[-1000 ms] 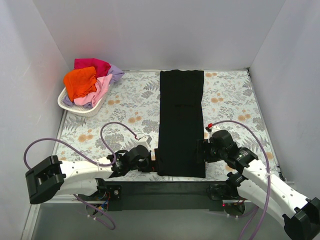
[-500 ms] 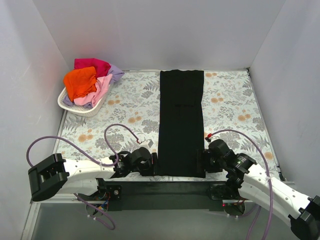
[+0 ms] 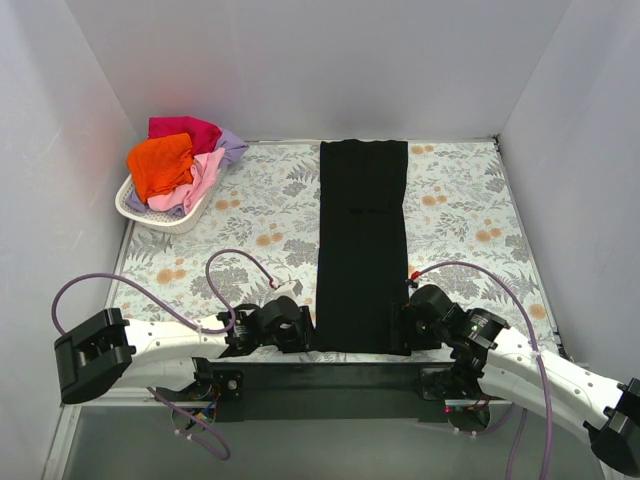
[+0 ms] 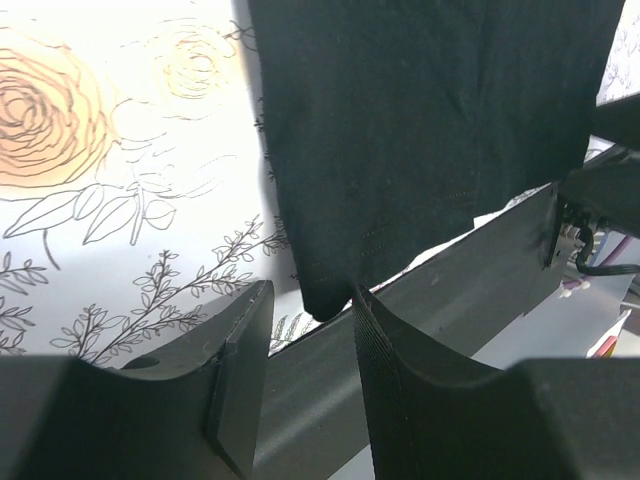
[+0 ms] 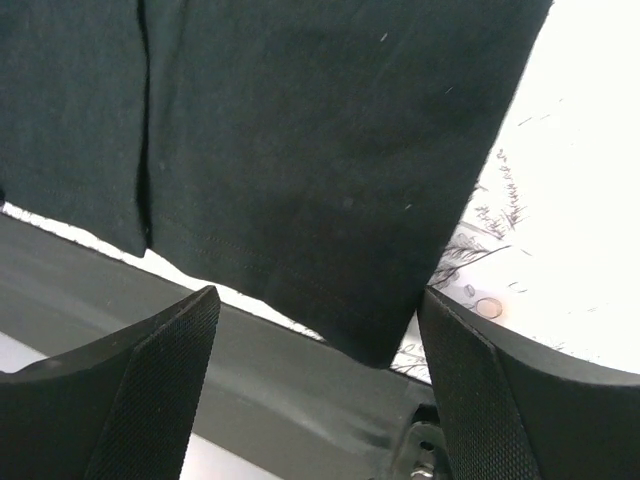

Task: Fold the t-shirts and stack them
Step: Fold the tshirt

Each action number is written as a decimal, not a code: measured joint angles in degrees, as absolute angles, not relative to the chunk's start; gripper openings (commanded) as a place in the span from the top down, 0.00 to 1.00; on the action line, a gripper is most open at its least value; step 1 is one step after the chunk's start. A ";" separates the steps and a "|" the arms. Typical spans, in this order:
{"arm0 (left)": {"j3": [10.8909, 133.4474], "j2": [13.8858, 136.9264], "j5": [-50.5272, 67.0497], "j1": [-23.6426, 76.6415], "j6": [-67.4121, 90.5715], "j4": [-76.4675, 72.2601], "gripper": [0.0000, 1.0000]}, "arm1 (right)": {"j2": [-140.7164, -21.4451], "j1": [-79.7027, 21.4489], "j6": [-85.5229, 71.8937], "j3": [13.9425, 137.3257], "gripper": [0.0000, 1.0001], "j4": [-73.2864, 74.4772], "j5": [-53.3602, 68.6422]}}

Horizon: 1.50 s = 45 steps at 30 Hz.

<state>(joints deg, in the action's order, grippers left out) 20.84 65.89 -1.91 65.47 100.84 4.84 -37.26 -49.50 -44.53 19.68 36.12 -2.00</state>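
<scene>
A large black t-shirt (image 3: 362,240) lies folded into a long narrow strip down the middle of the table. My left gripper (image 3: 300,330) sits low at its near left corner. In the left wrist view that corner (image 4: 325,300) pokes between the tips of my left gripper (image 4: 312,295), whose jaws stand partly apart with a gap on the left side. My right gripper (image 3: 405,328) is at the near right corner. In the right wrist view the right gripper (image 5: 318,300) is wide open, with the shirt's corner (image 5: 385,340) between its fingers, untouched.
A white lattice basket (image 3: 135,210) at the back left holds orange (image 3: 160,165), pink (image 3: 205,175), magenta-red (image 3: 185,128) and lavender (image 3: 232,145) shirts. A black bar (image 3: 330,375) runs along the table's near edge, just below both grippers. White walls close in three sides.
Both grippers slid toward the near edge to the black shirt's two near corners. The left jaws narrowed a good deal around the left corner. The right jaws stayed wide.
</scene>
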 measured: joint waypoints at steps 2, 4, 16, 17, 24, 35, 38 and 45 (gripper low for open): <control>20.43 65.39 -2.31 65.47 101.25 4.80 0.64 | -37.41 -50.70 -45.47 19.68 0.28 36.14 -2.33; 20.12 64.84 -2.70 65.49 101.54 4.89 0.64 | -37.63 -52.05 -46.37 19.68 0.28 36.07 -2.94; 18.39 63.96 -3.60 65.49 102.85 2.11 0.64 | -39.24 -57.17 -49.95 20.14 0.34 35.90 -6.50; 18.35 64.10 -3.60 65.49 102.87 1.78 0.65 | -39.29 -57.41 -50.26 20.14 0.37 35.92 -6.55; 17.96 65.54 -3.40 65.49 103.15 0.69 0.91 | -39.51 -59.20 -52.12 19.97 0.50 36.36 -6.76; 17.23 65.39 -3.38 65.47 103.28 -0.05 1.00 | -42.15 -60.73 -52.86 19.86 0.99 37.28 -7.60; 17.23 65.30 -3.31 65.47 102.69 -0.08 1.00 | -43.29 -60.90 -52.34 20.23 0.99 37.28 -7.57; 17.21 64.47 -0.93 65.49 100.27 -0.01 1.00 | -47.29 -63.92 -52.31 21.85 0.99 36.93 -7.14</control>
<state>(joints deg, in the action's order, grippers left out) 17.21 64.47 -0.93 65.49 100.27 -0.01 -47.29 -63.92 -52.31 21.85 36.93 -7.14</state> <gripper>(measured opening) 0.046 0.015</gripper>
